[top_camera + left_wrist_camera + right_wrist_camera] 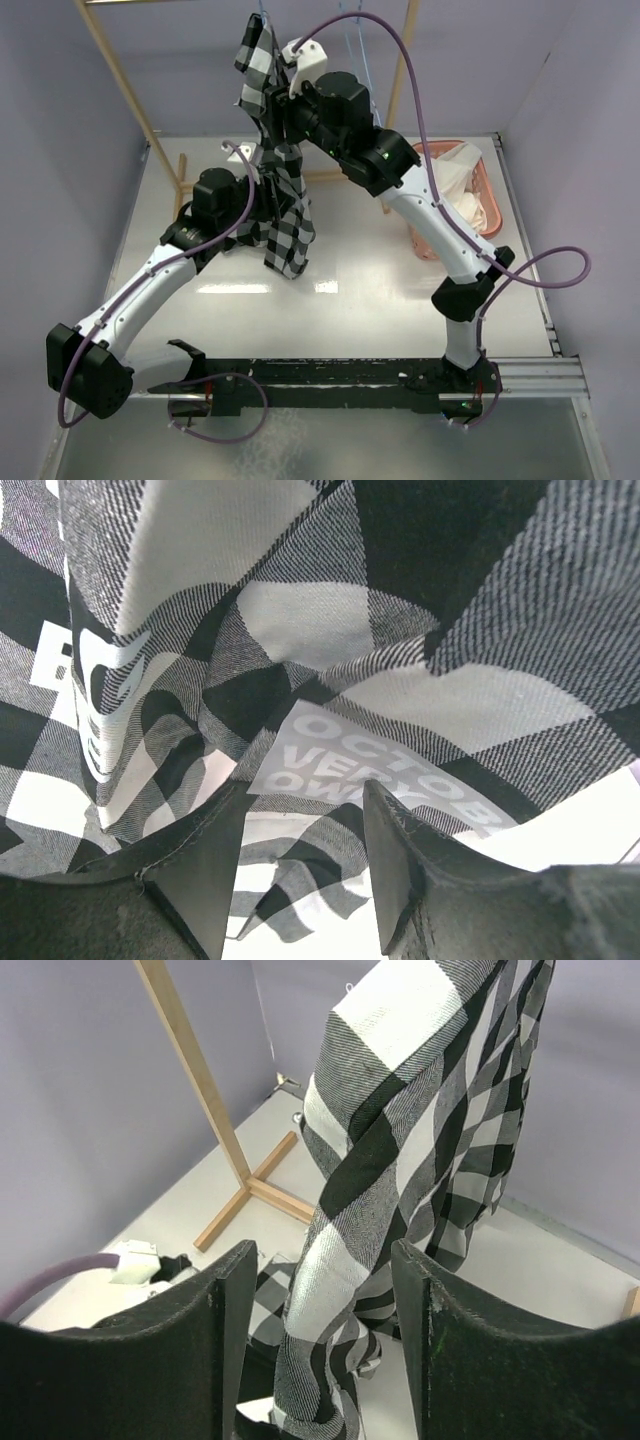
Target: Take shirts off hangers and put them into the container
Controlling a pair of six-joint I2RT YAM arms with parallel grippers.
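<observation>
Facing the hanging plaid shirt point(400, 1150), the right gripper point(322, 1260) stands parted

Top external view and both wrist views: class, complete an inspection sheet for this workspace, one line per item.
Surface: pale grey table, glare patches near the middle.
Job's things: black-and-white checked fabric shirt hanging from the rack by a thin light-blue wire hanger; plain white fabric shirt already in the salmon-pink lattice plastic basket.
Clutter: nothing seen.
Grippers: left gripper jaws apart, close against the checked shirt; right gripper jaws apart, shirt hanging just beyond them.
Cables: purple cables loop off both arms, one arching near the rack top.
Surroundings: wooden rack poles; lilac-grey walls.
</observation>
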